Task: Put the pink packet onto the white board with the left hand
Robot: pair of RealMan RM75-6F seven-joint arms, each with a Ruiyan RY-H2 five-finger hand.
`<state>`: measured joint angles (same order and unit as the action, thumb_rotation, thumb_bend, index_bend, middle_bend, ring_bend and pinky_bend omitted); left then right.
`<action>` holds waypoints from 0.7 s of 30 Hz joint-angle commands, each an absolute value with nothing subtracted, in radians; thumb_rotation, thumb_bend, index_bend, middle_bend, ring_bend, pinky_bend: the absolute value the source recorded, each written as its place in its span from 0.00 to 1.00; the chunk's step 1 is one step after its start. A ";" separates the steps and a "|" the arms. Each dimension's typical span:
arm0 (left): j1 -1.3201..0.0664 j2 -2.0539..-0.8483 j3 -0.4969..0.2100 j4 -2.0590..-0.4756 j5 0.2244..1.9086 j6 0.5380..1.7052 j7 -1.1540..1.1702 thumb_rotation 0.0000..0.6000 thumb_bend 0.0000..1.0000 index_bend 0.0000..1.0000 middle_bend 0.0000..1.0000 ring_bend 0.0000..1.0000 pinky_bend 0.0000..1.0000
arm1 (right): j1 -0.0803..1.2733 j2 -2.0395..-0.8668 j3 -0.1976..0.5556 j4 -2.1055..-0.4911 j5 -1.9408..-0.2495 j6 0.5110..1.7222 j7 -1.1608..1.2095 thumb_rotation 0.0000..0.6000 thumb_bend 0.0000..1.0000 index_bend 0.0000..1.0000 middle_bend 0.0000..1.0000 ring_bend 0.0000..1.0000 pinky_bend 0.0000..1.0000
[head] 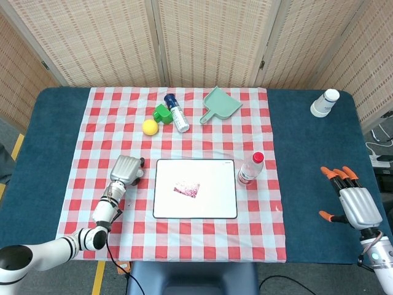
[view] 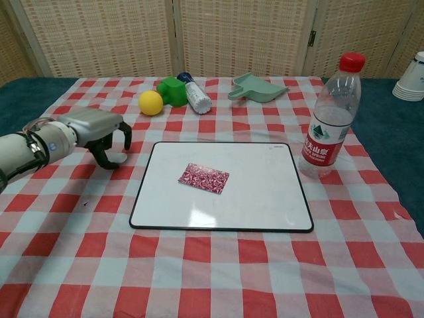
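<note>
The pink packet (head: 186,188) (view: 203,178) lies flat on the white board (head: 215,201) (view: 258,195), left of the board's middle. My left hand (head: 126,170) (view: 96,132) rests on the checked cloth just left of the board, fingers curled downward with nothing in them, apart from the packet. My right hand (head: 351,200) stays over the blue table at the far right, fingers spread and empty; the chest view does not show it.
A water bottle (head: 250,168) (view: 331,119) stands at the board's right edge. Behind the board lie a yellow ball (head: 150,127), a green block (head: 163,113), a small bottle (head: 176,113) and a green dustpan (head: 220,103). Stacked paper cups (head: 324,102) sit far right.
</note>
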<state>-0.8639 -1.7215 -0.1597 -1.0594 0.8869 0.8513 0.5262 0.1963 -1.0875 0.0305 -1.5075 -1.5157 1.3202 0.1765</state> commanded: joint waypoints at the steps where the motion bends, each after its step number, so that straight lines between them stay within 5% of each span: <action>1: -0.861 -1.725 -0.162 -1.053 0.882 0.849 0.529 1.00 0.27 0.44 1.00 1.00 1.00 | 0.197 -1.087 0.030 -1.508 -1.515 1.319 0.176 1.00 0.03 0.03 0.15 0.06 0.06; 21: -0.856 -1.735 -0.169 -1.020 0.880 0.810 0.520 1.00 0.29 0.48 1.00 1.00 1.00 | 0.203 -1.089 0.034 -1.506 -1.502 1.301 0.170 1.00 0.03 0.03 0.15 0.06 0.06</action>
<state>-0.8562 -1.7347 -0.1691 -1.0207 0.8797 0.8107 0.5204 0.2025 -1.0892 0.0336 -1.5065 -1.5018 1.3013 0.1705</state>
